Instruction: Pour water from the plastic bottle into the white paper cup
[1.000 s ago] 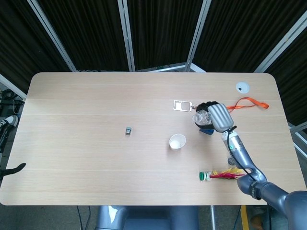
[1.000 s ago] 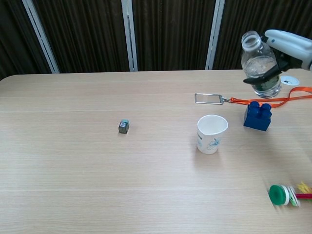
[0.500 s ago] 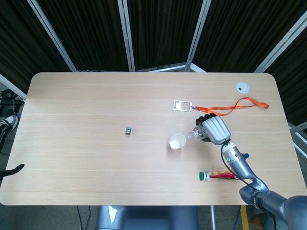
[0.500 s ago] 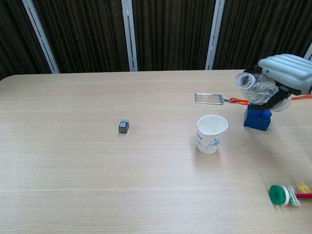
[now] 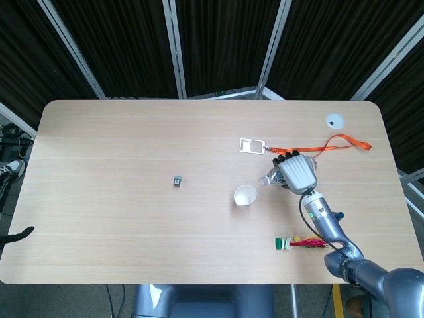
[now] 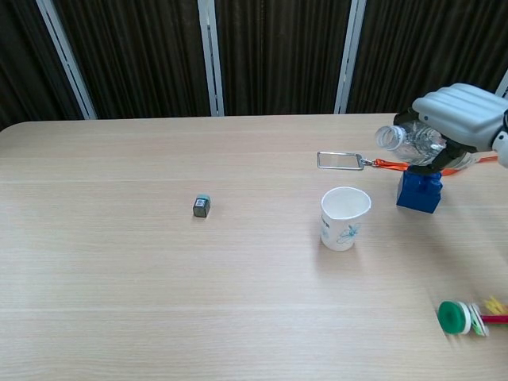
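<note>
My right hand [image 6: 460,115] [image 5: 296,171] grips a clear plastic bottle [image 6: 410,143] [image 5: 268,179] in the air, tipped almost flat, with its open mouth pointing left toward the cup. The mouth is up and to the right of the white paper cup [image 6: 344,217] [image 5: 244,195], not over its rim. The cup stands upright on the table with a small blue print on its side. I see no water leaving the bottle. My left hand appears at the left edge of the head view.
A blue toy block [image 6: 419,190] stands just right of the cup, under the bottle. An orange lanyard [image 5: 341,143] with a clear badge holder [image 6: 338,160] lies behind. A small grey cube [image 6: 202,206] sits mid-table. A green-capped item [image 6: 456,317] lies front right; a white disc [image 5: 334,120] far right.
The bottle has gone from upright to nearly horizontal, and the right hand has carried it down and left toward the cup. The cup has not moved.
</note>
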{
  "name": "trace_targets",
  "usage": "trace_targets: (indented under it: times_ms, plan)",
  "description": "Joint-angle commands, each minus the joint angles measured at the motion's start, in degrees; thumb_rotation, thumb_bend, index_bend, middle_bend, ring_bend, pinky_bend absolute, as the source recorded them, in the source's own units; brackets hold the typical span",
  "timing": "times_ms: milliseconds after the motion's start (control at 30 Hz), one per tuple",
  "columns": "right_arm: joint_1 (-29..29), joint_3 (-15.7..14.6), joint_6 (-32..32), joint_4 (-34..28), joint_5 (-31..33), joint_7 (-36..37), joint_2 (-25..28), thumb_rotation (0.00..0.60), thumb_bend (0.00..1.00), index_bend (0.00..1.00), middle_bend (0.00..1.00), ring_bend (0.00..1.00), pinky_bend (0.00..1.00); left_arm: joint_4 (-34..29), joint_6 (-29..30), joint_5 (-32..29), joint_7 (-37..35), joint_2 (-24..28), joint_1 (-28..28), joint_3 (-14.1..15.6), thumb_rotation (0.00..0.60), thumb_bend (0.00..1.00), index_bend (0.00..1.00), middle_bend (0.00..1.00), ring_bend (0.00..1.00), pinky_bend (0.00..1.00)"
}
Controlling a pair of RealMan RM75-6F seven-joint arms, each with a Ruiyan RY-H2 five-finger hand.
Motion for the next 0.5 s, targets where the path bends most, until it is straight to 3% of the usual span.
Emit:
trace_targets:
  times_ms: [33, 500]
  plan:
    - [0.5, 0.2, -0.7, 0.8, 0.3, -1.6, -0.9, 0.600, 0.44, 0.54, 0.61, 0.51, 0.49, 0.1, -0.1, 0.1, -0.2, -0.1, -0.1, 0.0, 0.600, 0.02, 0.00, 0.00, 0.00, 0.00]
    - [1.2, -0.3, -0.3, 6.0, -0.5, -3.1, -3.3, 0.600, 0.45, 0.54, 0.61, 0.51, 0.49, 0.2, -0.6, -0.5, 0.8, -0.5, -0.4, 0.0, 0.600, 0.02, 0.00, 0.00, 0.00, 0.00]
